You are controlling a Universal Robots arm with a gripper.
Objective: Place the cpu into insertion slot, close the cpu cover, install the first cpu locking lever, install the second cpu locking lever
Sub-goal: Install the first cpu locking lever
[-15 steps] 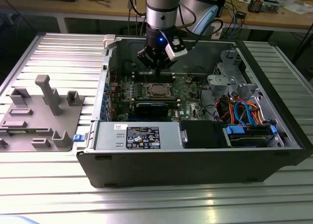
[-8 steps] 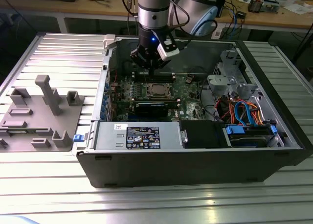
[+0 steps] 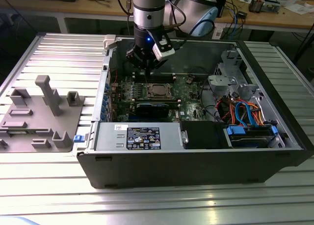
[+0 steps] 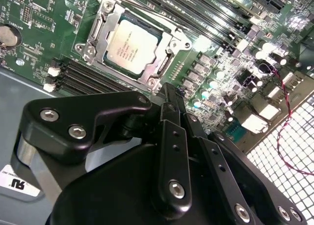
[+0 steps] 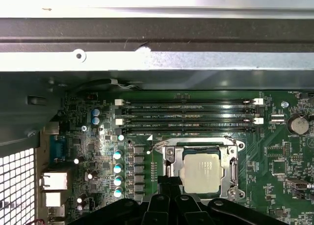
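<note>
The cpu (image 4: 131, 42) lies flat in its socket on the motherboard (image 4: 46, 36); the cpu cover (image 4: 94, 37) is down around it, its silvery frame lying along the chip's edges and the metal top showing through the window; the gripper (image 4: 169, 92) hangs close over the socket's edge, fingers drawn together on nothing; memory slots (image 5: 186, 114) run between the socket and the case wall (image 5: 147, 43); above the board the computer case (image 3: 196, 166) stands open.

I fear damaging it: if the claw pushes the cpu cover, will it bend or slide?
The cpu cover looks like thin sheet metal, so probably light and springy. It lies flat around the cpu, so it will likely neither roll nor tip.
</note>
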